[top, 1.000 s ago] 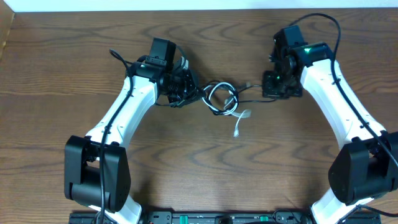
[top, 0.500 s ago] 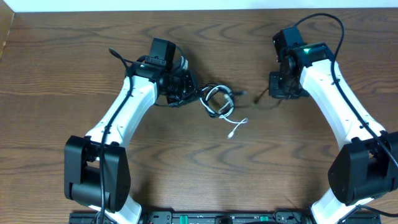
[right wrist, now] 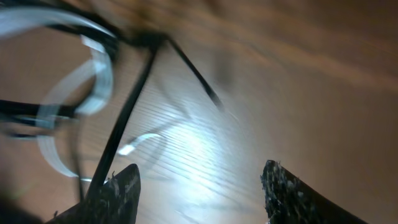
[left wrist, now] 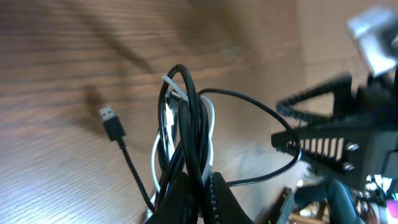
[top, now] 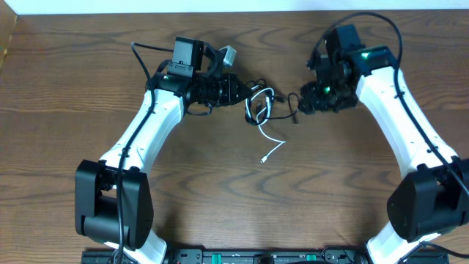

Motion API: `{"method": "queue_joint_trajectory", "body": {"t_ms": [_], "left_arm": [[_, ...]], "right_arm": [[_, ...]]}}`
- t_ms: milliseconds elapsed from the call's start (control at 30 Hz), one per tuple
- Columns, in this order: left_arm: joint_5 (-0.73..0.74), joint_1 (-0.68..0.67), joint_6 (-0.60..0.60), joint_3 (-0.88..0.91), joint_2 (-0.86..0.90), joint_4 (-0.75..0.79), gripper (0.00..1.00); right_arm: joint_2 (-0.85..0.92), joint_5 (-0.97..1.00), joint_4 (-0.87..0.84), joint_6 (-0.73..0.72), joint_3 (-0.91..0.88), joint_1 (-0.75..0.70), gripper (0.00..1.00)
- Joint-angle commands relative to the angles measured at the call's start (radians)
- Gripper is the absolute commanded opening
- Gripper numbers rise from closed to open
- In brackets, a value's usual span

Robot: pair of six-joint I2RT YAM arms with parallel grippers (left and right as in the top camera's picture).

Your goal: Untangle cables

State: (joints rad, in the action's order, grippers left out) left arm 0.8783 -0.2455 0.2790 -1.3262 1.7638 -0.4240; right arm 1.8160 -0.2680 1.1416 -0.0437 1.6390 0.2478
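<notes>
Left claw (left wrist: pixel 198 186): clenched on the cables (top: pixel 258 106), both fingers pinching the black cord (left wrist: pixel 193 124) and the white cord (top: pixel 272 143) together where they bunch.
Right claw (right wrist: pixel 199 174): released, fingers standing apart with nothing between them; a black strand runs just beside its left finger (this view is blurred, so contact cannot be judged).
Cables: a small knot of loops lifted at the far middle of the desk (top: pixel 220 191), between the two claws and closer to the left one.
Loose ends: the white cord trails toward the near side and ends in a small white plug (top: pixel 264 158) lying on the desk; a flat black plug (left wrist: pixel 110 122) hangs free to the left of the bundle in the left wrist view.
Step in hand: probably regrasping, with the right claw looking for one strand to draw out while the left anchors the knot.
How to do it well: pick a single cord, not a loop crossing another; the free black strand nearest the right claw looks like the best candidate. Close on it away from the knot, then pull to the right slowly, low over the desk.
Watch for: loops tightening round each other; if they cinch, ease off and feed a plug end back through.
Progress: early, since the cords are wound together.
</notes>
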Motion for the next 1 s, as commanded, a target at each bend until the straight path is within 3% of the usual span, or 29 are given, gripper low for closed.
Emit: {"method": "queue_joint_trajectory", "body": {"t_ms": [0, 167, 367, 533, 833, 967], "left_arm": [[0.108, 0.003, -0.105, -0.003, 0.000, 0.012, 0.07], [0.109, 0.003, -0.161, -0.003, 0.000, 0.016, 0.08], [0.109, 0.003, -0.208, -0.003, 0.000, 0.034, 0.07], [0.164, -0.009, -0.204, -0.003, 0.000, 0.159, 0.07], [0.187, -0.026, 0.063, -0.003, 0.000, 0.357, 0.07], [0.183, -0.026, 0.297, -0.003, 0.000, 0.497, 0.07]], "right_arm": [[-0.045, -0.157, -0.002, 0.068, 0.106, -0.008, 0.59], [-0.045, -0.208, -0.021, 0.064, 0.217, -0.008, 0.58], [-0.044, -0.218, -0.071, 0.029, 0.230, -0.010, 0.59], [-0.043, -0.109, -0.046, -0.083, 0.184, 0.015, 0.55], [-0.043, -0.101, -0.077, -0.239, 0.057, 0.019, 0.47], [-0.043, -0.100, -0.128, -0.351, 0.004, 0.028, 0.39]]}}
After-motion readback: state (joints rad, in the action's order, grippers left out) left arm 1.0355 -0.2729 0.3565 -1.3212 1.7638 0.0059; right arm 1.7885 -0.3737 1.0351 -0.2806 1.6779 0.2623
